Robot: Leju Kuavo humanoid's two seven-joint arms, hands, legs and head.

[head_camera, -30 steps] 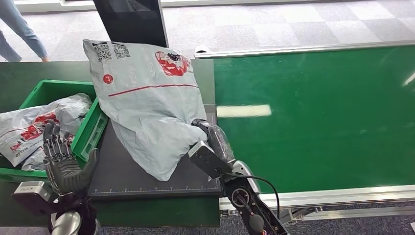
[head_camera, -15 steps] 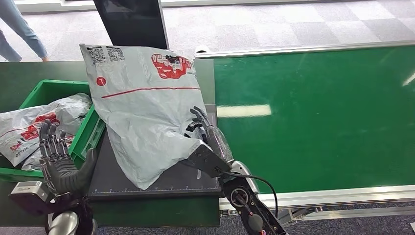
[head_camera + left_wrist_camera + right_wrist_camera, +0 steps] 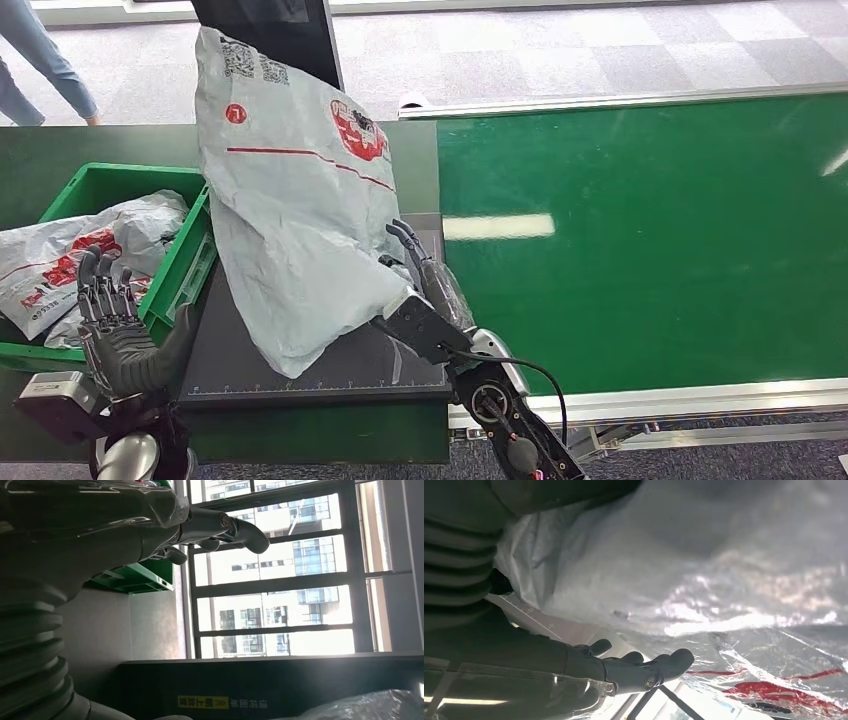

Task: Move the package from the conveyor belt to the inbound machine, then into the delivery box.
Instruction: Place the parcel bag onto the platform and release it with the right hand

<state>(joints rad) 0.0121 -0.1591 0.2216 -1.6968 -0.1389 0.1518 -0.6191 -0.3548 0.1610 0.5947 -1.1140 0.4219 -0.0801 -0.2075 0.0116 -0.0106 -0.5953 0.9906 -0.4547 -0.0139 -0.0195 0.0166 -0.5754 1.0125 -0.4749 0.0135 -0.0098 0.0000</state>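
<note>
Green conveyor belt (image 3: 640, 240) sits bare; right robot hand (image 3: 420, 290) rests open against package (image 3: 300, 230) over inbound machine (image 3: 300, 370), delivery box (image 3: 185, 265) next, left robot hand (image 3: 115, 320) open.

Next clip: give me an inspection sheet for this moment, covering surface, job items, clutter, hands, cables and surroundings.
Surface: dark scanner platform beside the green conveyor belt.
Job items: grey package tilted up over the platform; green delivery box already holds grey bags.
Clutter: nothing seen.
Hands: right hand against the package's edge, fingers extended; left hand open, holding nothing.
Cables: black cable along the right forearm.
Surroundings: black screen, a person's legs, tiled floor.
</note>
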